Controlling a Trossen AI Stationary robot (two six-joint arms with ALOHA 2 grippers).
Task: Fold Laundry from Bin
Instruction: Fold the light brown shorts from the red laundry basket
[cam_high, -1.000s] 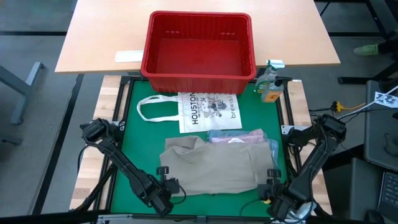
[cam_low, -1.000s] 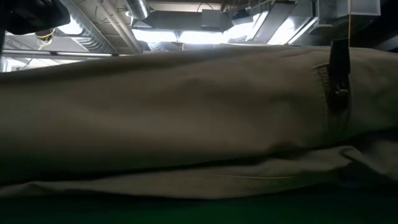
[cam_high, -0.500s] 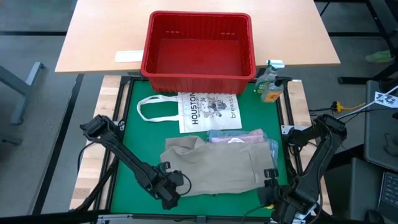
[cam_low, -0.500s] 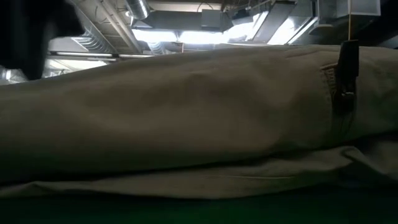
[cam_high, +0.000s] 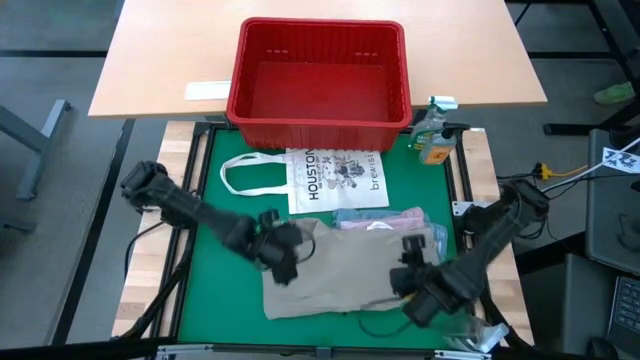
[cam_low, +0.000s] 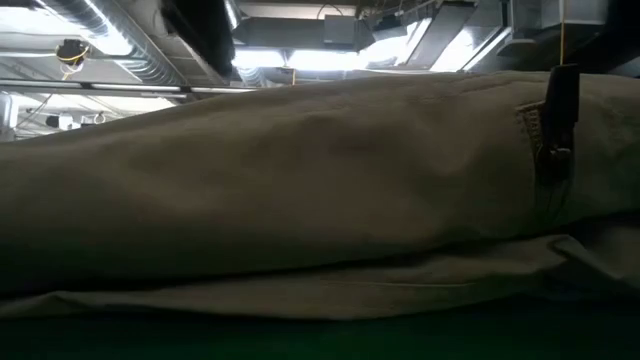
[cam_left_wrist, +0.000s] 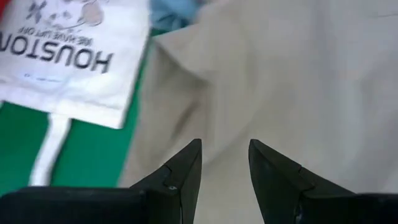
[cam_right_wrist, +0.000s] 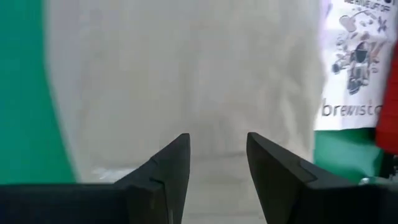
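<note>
Khaki garment (cam_high: 345, 268): soft, light, limp; best pinched at an edge. Left gripper (cam_left_wrist: 224, 163) and right gripper (cam_right_wrist: 217, 155): jaws apart, empty.

Low view is basically all khaki garment (cam_low: 300, 200), so the table behind it is blocked, and its ends run off both sides. From above, the pink and blue pieces (cam_high: 385, 220) are mostly visible beside it. Tote bag (cam_left_wrist: 59, 59) gets cropped in both wrist shots. Small bottle (cam_high: 433, 140) by the bin: label unreadable.
</note>
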